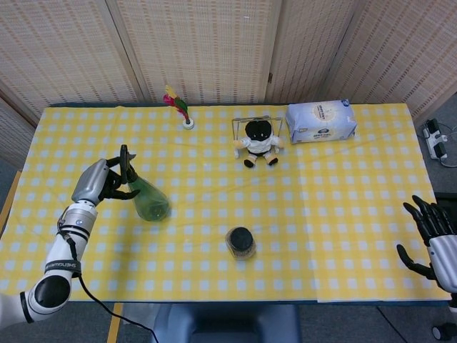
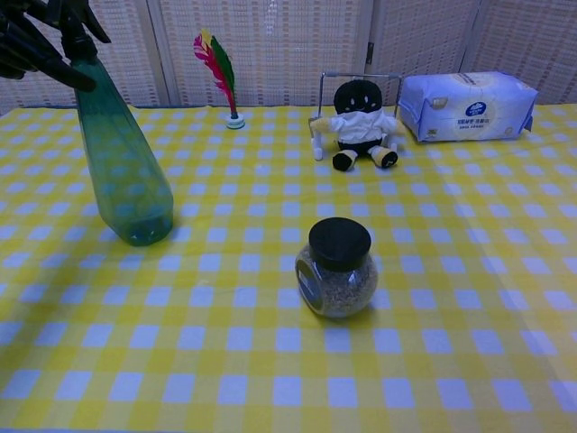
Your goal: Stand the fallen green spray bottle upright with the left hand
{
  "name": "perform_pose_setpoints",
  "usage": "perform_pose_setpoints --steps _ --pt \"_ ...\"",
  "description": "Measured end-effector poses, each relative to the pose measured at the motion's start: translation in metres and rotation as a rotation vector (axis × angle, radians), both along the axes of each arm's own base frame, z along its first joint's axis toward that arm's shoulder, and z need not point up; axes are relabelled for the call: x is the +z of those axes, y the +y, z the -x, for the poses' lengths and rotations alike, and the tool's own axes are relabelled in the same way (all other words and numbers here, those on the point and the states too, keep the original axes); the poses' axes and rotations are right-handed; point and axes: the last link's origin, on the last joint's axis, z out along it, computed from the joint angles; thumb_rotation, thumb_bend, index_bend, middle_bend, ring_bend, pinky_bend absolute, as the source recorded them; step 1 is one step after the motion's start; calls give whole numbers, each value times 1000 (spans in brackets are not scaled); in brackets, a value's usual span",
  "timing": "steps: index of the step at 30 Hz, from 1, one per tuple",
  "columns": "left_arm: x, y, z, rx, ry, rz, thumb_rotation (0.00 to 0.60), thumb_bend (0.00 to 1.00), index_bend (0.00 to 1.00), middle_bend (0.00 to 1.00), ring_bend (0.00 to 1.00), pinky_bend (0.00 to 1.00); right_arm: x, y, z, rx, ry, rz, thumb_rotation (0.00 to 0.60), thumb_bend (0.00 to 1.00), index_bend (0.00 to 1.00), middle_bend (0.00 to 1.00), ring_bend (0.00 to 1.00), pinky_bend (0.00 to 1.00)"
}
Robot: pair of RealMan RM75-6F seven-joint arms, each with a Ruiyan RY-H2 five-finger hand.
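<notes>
The green spray bottle (image 1: pixel 148 201) (image 2: pixel 123 162) stands on its base on the yellow checked table (image 1: pixel 343 214), leaning a little toward the table's left side. My left hand (image 1: pixel 102 182) (image 2: pixel 36 45) grips its black spray head at the neck. My right hand (image 1: pixel 432 232) hangs off the table's right edge with fingers spread and nothing in it.
A glass jar with a black lid (image 1: pixel 240 242) (image 2: pixel 337 269) sits near the front middle. At the back stand a feather shuttlecock (image 1: pixel 180 107) (image 2: pixel 219 74), a plush doll on a wire stand (image 1: pixel 258 141) (image 2: pixel 359 122) and a pack of tissues (image 1: pixel 320 121) (image 2: pixel 467 105).
</notes>
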Motion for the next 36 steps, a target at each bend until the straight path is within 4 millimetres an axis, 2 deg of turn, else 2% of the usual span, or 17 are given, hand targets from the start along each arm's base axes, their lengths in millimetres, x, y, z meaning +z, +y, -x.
perform_pose_setpoints --steps 13,22,27,28,29,31,33,34,36 --pt "7 -4 6 6 -4 -6 600 182 399 1000 1000 1000 0 1 -1 5 0 2 600 426 0 0 0 0" --pt "16 -8 33 21 77 -56 600 181 349 1000 1000 1000 3 4 0 7 -2 9 600 426 0 0 0 0" --pt "25 -21 50 -53 154 -175 600 181 337 999 999 1000 0 5 -2 14 11 7 600 426 0 0 0 0" --pt "26 -25 54 -77 170 -198 600 181 330 961 954 977 -1 5 -2 16 14 6 600 425 0 0 0 0" --pt "27 -30 58 -115 195 -226 600 181 326 902 890 922 -2 5 -3 19 19 5 600 425 0 0 0 0" --pt "27 -39 66 -182 237 -258 600 181 312 589 553 590 -5 5 -4 23 28 4 600 425 0 0 0 0" --pt "23 -53 77 -270 284 -274 600 180 277 367 322 341 -9 5 -6 29 46 -1 600 426 0 0 0 0" --pt "21 -60 83 -307 303 -274 600 177 242 284 235 242 -11 6 -6 33 56 -4 600 426 0 0 0 0" --pt "13 -79 103 -383 355 -253 600 171 173 188 126 88 -16 6 -9 43 80 -10 600 426 0 0 0 0"
